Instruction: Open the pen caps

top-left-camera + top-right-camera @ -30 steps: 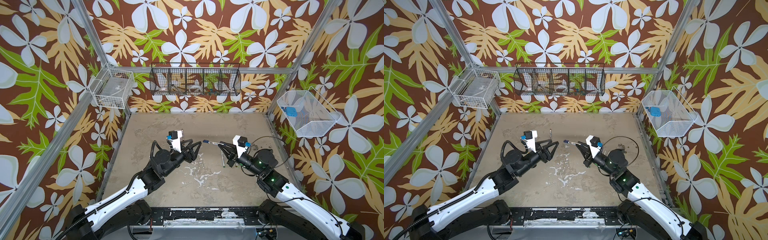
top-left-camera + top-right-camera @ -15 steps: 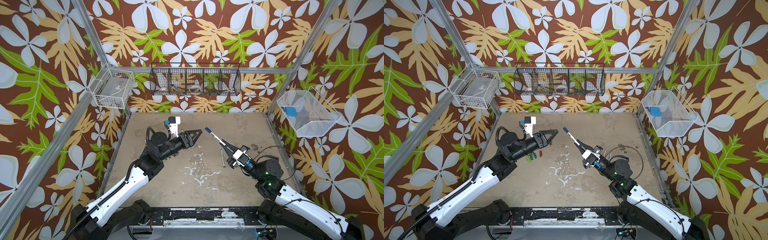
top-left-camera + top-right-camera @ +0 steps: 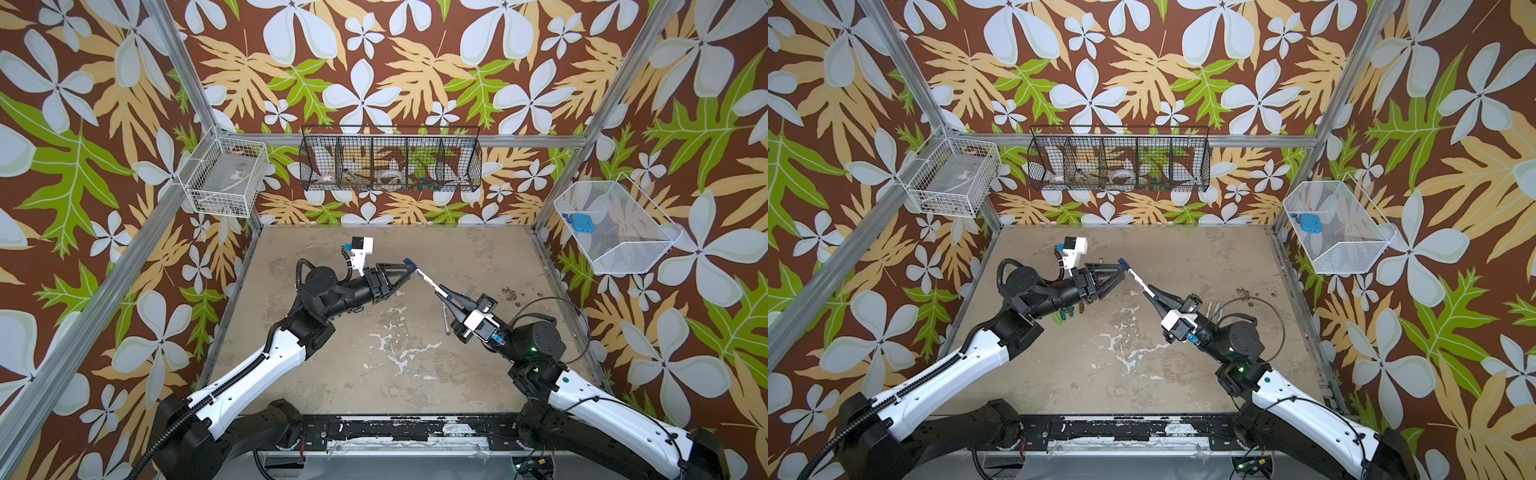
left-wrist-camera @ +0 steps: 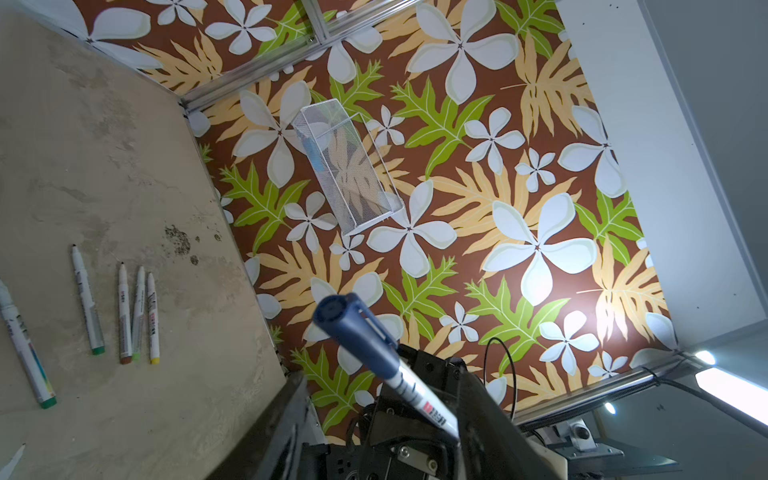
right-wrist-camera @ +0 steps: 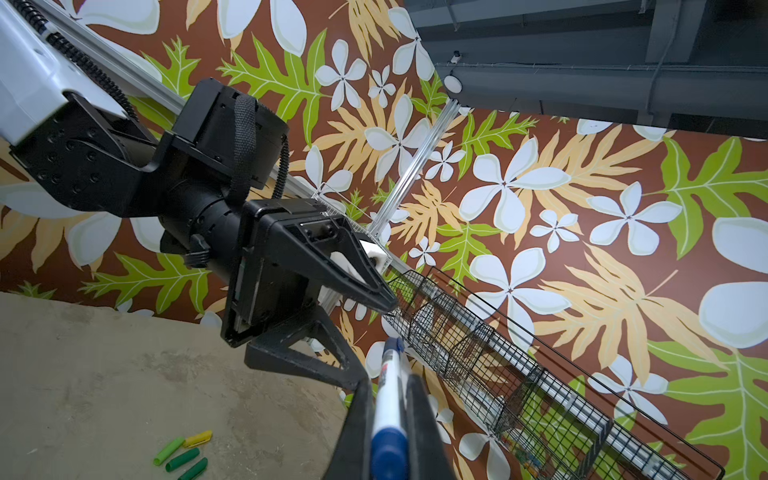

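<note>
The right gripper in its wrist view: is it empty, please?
No, the right gripper is shut on a white marker with a blue cap.

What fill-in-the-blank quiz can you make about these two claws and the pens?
The right claw is shut on a pen whose cap is ___.
The left claw is ___, its tips beside that cap.
Loose green and yellow caps lie on the ___.
Missing words: blue; open; table.
</note>
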Motion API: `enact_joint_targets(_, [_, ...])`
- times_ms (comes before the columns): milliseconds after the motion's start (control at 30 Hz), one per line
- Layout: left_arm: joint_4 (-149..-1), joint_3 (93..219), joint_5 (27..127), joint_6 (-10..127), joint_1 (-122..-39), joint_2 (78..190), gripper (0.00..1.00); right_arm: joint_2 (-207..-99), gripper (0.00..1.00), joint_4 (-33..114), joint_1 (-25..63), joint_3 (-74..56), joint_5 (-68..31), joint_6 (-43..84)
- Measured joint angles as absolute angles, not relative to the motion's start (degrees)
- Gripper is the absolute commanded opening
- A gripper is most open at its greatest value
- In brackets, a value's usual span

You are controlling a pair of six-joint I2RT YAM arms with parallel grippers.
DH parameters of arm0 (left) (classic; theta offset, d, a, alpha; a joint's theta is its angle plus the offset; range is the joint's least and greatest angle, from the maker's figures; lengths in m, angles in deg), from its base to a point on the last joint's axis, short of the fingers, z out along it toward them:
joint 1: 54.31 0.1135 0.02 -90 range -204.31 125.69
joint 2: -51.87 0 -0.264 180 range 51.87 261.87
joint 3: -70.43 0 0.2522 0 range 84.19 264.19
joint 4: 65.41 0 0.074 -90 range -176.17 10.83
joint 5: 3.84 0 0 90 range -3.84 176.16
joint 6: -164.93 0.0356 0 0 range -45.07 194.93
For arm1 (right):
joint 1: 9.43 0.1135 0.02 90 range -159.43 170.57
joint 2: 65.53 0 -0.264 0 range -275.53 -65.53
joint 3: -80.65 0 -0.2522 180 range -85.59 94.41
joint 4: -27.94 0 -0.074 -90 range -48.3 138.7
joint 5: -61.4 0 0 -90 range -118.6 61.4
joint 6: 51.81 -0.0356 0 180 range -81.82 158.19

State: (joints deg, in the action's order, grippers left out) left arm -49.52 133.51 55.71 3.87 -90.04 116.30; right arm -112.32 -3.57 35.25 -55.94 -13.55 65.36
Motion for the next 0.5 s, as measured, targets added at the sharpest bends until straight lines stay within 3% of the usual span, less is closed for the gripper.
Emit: enact_joint_targets(500, [-44.0, 132.7, 54.5, -1.2, -90.0, 118.2, 0.22, -115.6, 0.00, -8.1, 38.1, -56.6, -13.7, 65.6])
